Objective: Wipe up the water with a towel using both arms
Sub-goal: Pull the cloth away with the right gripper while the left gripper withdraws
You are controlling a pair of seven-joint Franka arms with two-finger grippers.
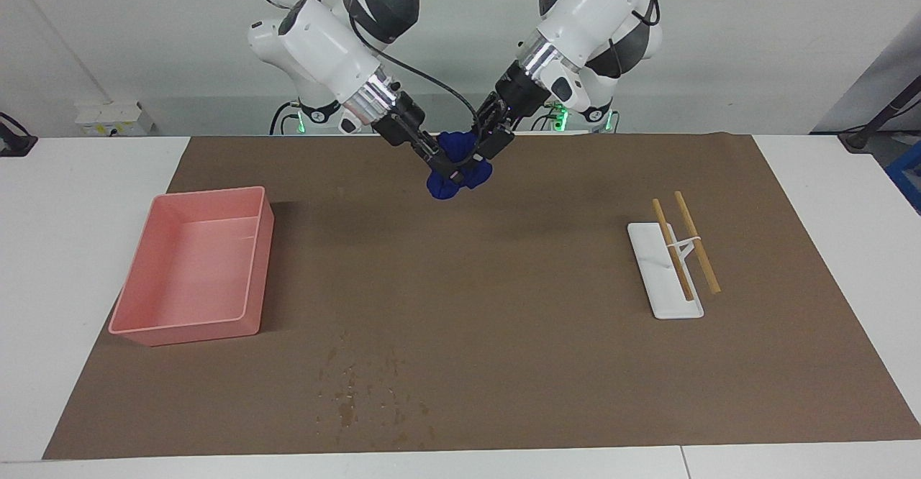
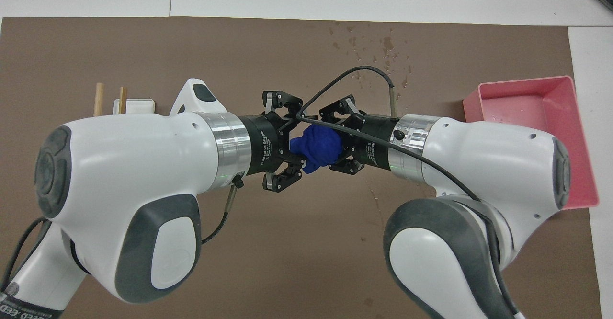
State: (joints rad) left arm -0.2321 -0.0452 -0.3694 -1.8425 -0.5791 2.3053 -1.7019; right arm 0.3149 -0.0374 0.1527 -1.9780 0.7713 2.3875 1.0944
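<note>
The blue towel (image 1: 455, 170) (image 2: 318, 147) is bunched and held in the air over the mat's middle, on the side near the robots. My right gripper (image 1: 445, 168) (image 2: 335, 139) is shut on the towel. My left gripper (image 1: 483, 141) (image 2: 293, 142) meets it from the other side, its fingers spread on either side of the towel. The water (image 1: 350, 397) (image 2: 383, 51) is a patch of dark specks on the brown mat (image 1: 504, 335), farther from the robots than the towel and toward the right arm's end.
A pink tray (image 1: 209, 195) (image 2: 527, 82) stands at the right arm's end of the mat, nearer to the robots than the water. A white rack (image 1: 665, 303) (image 2: 136, 104) with two wooden sticks (image 1: 696, 242) stands toward the left arm's end.
</note>
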